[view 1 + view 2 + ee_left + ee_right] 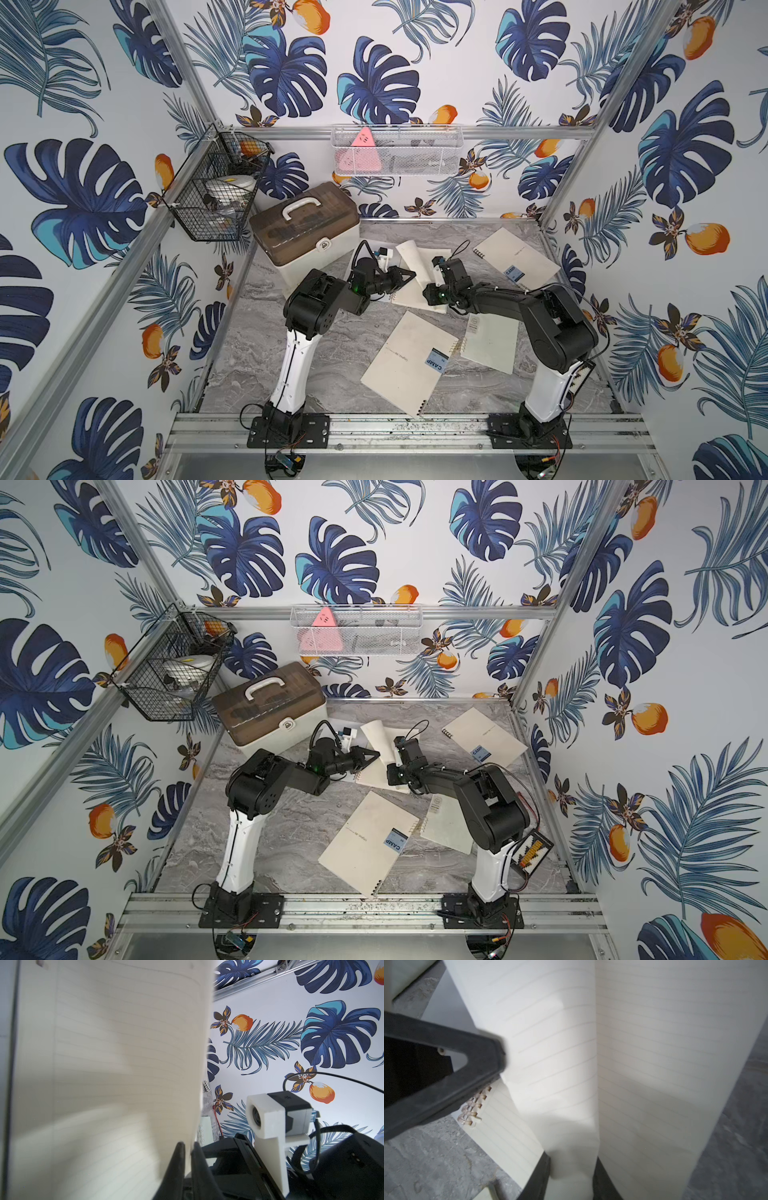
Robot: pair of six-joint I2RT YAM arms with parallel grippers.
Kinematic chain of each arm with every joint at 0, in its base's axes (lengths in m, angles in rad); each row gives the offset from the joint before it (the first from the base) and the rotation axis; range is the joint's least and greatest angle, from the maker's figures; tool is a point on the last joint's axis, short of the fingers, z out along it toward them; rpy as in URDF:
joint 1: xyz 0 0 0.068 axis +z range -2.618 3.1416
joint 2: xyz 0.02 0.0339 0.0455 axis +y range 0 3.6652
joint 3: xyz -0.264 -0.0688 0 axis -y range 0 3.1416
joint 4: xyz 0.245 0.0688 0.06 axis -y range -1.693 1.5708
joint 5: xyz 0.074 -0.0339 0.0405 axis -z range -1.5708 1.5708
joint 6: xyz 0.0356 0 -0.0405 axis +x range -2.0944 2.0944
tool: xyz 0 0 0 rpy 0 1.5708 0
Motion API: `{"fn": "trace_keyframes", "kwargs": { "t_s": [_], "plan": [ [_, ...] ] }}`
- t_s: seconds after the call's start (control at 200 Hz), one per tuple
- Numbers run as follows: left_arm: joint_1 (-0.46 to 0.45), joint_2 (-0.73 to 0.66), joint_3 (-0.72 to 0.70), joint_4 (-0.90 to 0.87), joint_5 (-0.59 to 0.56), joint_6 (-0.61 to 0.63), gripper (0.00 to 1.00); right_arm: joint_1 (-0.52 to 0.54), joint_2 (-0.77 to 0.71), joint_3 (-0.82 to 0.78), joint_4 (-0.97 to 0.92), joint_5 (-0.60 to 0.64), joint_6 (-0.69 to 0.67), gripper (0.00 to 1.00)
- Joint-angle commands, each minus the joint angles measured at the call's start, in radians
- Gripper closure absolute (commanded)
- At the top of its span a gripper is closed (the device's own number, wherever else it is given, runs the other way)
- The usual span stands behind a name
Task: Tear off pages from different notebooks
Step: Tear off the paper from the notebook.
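Left claw: my left gripper (pixel 188 1148) is pinched on the edge of the lifted page (pixel 116 1076), its two black fingers almost together with the paper between them.
Right claw: my right gripper (pixel 571 1169) is clamped on a bunched fold at the foot of the page.
Page position: in both top views it stands curled between the two grippers, over the open notebook (pixel 415 299) near the middle of the table (pixel 257 357).
Wrist views only: I can see faint ruled lines, a long upright crease, and the open notebook's clear looped coil (pixel 471 1109) below the left gripper's wedge-shaped tip.
Top views only: three closed notebooks lie flat. The large CAMP notebook (pixel 405 365) is just beside the small notebook (pixel 490 347), and the far CAMP notebook (pixel 517 257) lies well apart from them. The brown-lidded box (pixel 303 237) sits in the back corner.
Materials: the paper is thin, matt and cream, the fingers are matt black, and the tabletop is grey and marbled.
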Motion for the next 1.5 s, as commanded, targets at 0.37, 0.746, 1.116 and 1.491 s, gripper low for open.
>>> {"fn": "trace_keyframes", "kwargs": {
  "t_s": [0.37,0.746,1.116,1.491],
  "plan": [
    [0.009,0.000,-0.037,0.131,0.006,-0.025,0.76,0.000,0.002,0.004,0.023,-0.008,-0.001,0.71],
    [0.011,-0.025,-0.016,0.018,0.006,0.042,0.81,0.000,0.008,0.007,0.026,-0.011,0.003,0.71],
    [-0.013,-0.031,0.036,-0.140,-0.013,0.122,0.89,0.001,-0.006,-0.006,0.039,-0.019,0.001,0.72],
    [-0.002,-0.148,0.069,-0.509,-0.129,0.263,1.00,-0.003,-0.143,0.051,-0.184,0.096,-0.003,0.27]
  ]
}}
